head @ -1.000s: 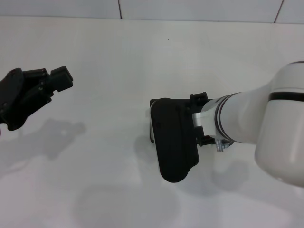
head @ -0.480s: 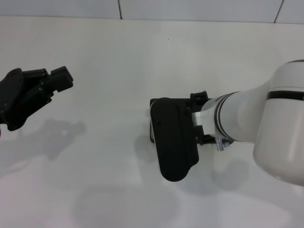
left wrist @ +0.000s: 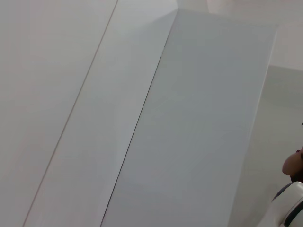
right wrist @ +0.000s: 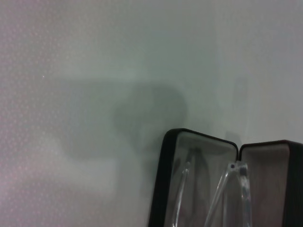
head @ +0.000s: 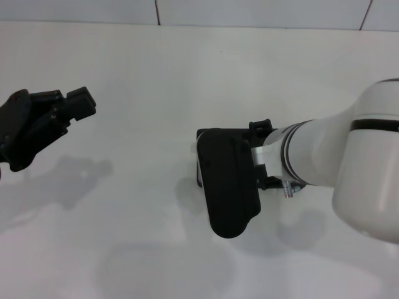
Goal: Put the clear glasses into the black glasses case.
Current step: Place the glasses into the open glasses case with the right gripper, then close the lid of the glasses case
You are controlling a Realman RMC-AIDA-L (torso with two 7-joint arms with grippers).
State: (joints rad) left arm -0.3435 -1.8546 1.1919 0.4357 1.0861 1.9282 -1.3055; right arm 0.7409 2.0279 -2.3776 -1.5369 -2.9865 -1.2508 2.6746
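From the head camera you see the black glasses case [head: 228,187] lying on the white table [head: 156,93] near the middle, its open side turned up under the dark right gripper, so the inside is hidden here. The right gripper [head: 262,156] sits over that case, at the end of the white right arm [head: 349,174]; its fingers are buried behind the wrist, so you cannot tell whether they are apart or together. The left gripper [head: 78,104] hangs well away from the case on the other side of the table, over bare surface, and from this angle you cannot tell its spread either. Your left wrist camera gives you only pale wall panels [left wrist: 142,118] and a sliver of white robot body at 1 corner, nothing of the task. Your right wrist camera looks down at the case [right wrist: 165,189] standing open just under the right gripper, 2 lined halves showing, with the clear glasses [right wrist: 227,189] lying inside, their transparent arms running across the lining.
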